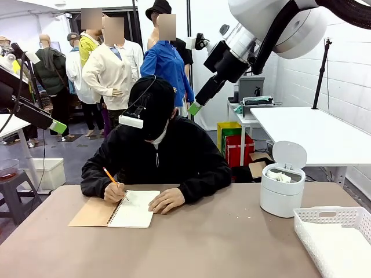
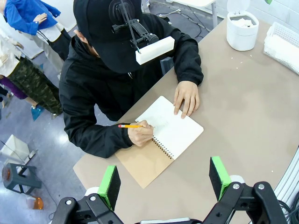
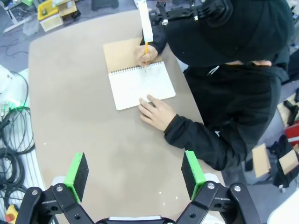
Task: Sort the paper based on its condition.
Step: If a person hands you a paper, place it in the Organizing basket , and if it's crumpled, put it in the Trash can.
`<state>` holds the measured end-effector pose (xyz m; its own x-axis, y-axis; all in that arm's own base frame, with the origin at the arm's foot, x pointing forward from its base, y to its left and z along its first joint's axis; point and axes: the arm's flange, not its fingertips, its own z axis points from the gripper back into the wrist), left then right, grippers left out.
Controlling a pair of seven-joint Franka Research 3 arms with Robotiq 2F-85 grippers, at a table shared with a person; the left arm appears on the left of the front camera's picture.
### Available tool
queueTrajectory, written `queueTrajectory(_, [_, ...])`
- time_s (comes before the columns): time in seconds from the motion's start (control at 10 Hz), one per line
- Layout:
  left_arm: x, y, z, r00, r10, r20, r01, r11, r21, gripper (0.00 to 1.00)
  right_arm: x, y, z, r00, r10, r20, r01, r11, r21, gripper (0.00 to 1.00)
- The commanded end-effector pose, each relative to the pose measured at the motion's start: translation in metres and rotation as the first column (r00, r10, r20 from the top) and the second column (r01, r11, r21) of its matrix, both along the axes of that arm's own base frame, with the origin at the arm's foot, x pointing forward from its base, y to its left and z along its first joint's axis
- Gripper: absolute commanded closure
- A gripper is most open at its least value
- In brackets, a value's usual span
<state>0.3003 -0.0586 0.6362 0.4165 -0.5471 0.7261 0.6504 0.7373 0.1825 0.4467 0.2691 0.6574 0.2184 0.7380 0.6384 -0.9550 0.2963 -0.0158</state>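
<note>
A crumpled white paper wad lies in the open white bin, which the left wrist view has at top right. Flat white paper seems to lie in the white mesh basket. My left gripper hangs open high above the table's left side, its green tip at far left. My right gripper is open too, raised beside the person's head. Neither holds anything. The person writes with a pencil in a spiral notebook.
The person's forearms and hands rest on the far edge of the brown table. The notebook's brown cover is folded out to the left. Bin and basket stand at the table's right end. A white table stands behind.
</note>
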Motion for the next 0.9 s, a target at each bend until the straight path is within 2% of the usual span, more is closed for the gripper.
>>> queueTrajectory(0.0, [0.0,0.0003,-0.0002,1.0,0.006,0.0,-0.006,1.0,0.004,0.0,0.0004,-0.0008,0.0006,1.0,-0.002,0.004,0.002,1.0,-0.001,0.0])
queueTrajectory(0.8, [0.0,0.0003,-0.0002,1.0,0.006,0.0,-0.006,1.0,0.004,0.0,0.0004,-0.0008,0.0006,1.0,-0.002,0.004,0.002,1.0,-0.001,0.0])
